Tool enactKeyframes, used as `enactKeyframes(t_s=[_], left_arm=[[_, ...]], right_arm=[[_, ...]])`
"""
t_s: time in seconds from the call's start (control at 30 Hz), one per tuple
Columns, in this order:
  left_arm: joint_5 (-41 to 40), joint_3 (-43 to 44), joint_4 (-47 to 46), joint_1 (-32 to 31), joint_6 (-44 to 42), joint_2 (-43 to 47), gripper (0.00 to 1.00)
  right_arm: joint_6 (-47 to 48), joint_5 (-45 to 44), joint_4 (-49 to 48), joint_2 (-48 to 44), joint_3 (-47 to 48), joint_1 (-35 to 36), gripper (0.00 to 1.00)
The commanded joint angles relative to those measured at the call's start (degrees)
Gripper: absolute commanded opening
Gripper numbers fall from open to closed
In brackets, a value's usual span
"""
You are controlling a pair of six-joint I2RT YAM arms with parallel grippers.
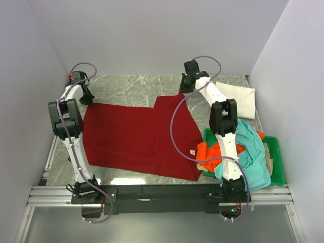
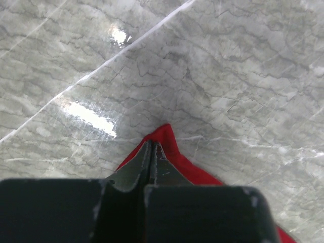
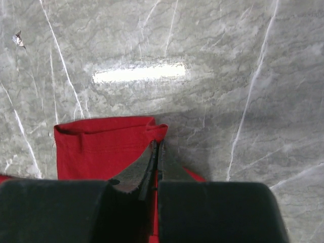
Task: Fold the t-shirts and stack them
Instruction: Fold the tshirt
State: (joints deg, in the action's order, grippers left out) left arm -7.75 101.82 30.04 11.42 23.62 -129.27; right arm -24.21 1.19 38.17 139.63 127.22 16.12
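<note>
The large dark red t-shirt [image 1: 136, 136] lies spread flat on the marble table. My left gripper [image 1: 87, 99] is shut on its far left corner; the red cloth [image 2: 174, 152] sticks out past the closed fingertips. My right gripper [image 1: 183, 90] is shut on its far right corner, where the hemmed red cloth [image 3: 101, 144] shows beside the closed jaws. A folded white t-shirt [image 1: 238, 98] lies at the far right. The orange t-shirt [image 1: 215, 152] and the teal t-shirt [image 1: 250, 154] are heaped in the green tray.
The green plastic tray [image 1: 276, 162] stands at the near right. Grey walls close in the table on the left, back and right. Bare marble [image 1: 136, 86] shows beyond the red shirt.
</note>
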Motion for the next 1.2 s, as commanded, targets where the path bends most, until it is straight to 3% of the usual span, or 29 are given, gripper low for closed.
enactKeyframes(t_s=[0.0,0.2,0.53,0.93,1.17], left_arm=[[2.56,-1.80,0.46,-0.17,-0.33,0.07,0.00],[5.37,-3.21,-1.30,-0.26,0.46,2.89,0.00],[6.43,2.07,0.28,-0.26,1.08,1.91,0.00],[4.76,-2.85,-2.79,0.00,0.64,8.16,0.00],[6.78,0.39,-2.88,0.36,1.87,6.84,0.00]], right_arm=[[-0.23,0.74,-1.17,-4.28,0.22,-0.30,0.00],[-0.31,2.06,-2.66,-6.82,-1.71,-0.30,0.00],[-0.67,4.96,-3.63,-10.08,-1.00,-0.30,0.00],[0.65,11.20,-6.53,-19.04,-7.95,-0.30,0.00],[1.18,10.67,-5.48,-18.79,-5.05,-0.30,0.00]])
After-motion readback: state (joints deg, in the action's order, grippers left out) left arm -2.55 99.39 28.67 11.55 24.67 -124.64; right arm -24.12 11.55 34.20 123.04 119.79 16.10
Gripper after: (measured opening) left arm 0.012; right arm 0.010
